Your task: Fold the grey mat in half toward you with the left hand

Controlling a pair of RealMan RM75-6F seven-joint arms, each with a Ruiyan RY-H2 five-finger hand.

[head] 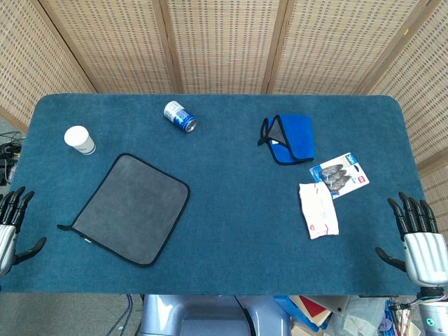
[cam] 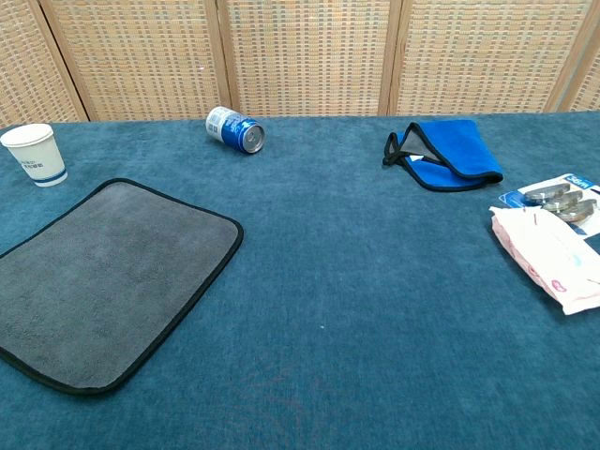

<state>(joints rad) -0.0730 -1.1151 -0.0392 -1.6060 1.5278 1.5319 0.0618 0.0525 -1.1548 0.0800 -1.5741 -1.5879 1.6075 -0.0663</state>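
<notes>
The grey mat (head: 132, 208) with its black edging lies flat and unfolded on the left half of the blue table, turned at an angle; the chest view shows the mat (cam: 103, 278) at lower left. My left hand (head: 10, 225) hovers at the table's left edge, left of the mat and apart from it, fingers spread, holding nothing. At the right edge my right hand (head: 418, 238) is likewise spread and empty. Neither hand shows in the chest view.
A white paper cup (head: 79, 140) stands to the left of the mat's far corner. A blue can (head: 180, 116) lies on its side at the back. A folded blue cloth (head: 291, 138), a blister pack (head: 340, 175) and a white-pink packet (head: 318, 210) lie on the right.
</notes>
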